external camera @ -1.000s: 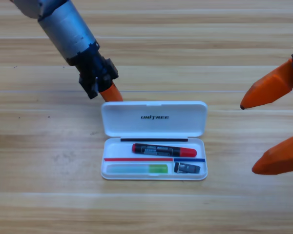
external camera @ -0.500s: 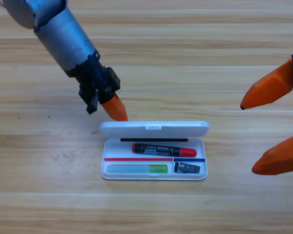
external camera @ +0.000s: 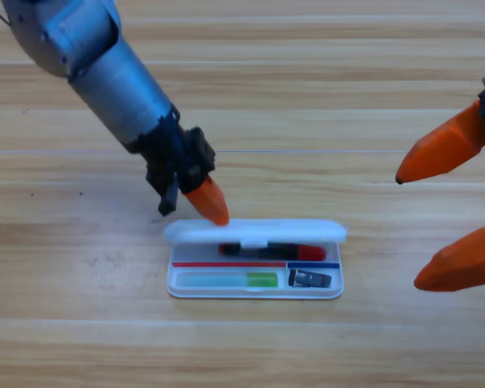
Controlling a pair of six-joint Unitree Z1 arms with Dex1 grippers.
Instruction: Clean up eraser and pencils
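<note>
White plastic case [external camera: 255, 283] lies just below my left gripper [external camera: 204, 200], its lid [external camera: 255, 232] tipped forward over the tray so that I see mostly the lid's edge. My one visible orange jaw tip touches the lid's upper left end; whether my jaws are parted or closed I cannot tell, since only that one jaw shows.

Inside the tray, below and to the right of that jaw tip, the red-and-black pencil [external camera: 275, 251] lies lengthwise in the upper compartment (the lid covers much of its top edge, and I can make out only its dark middle and red right end). The pale green pencil [external camera: 228, 280] lies in the lower left compartment, its bright green end pointing right. The eraser [external camera: 309, 279] sits in the small lower right compartment, just beside that green end.

My right gripper [external camera: 446, 217] waits well off to the right of the case at the frame's edge, its two orange jaws spread wide apart with nothing between them; its body is mostly cut off. The wooden table [external camera: 242, 347] carries the case.
</note>
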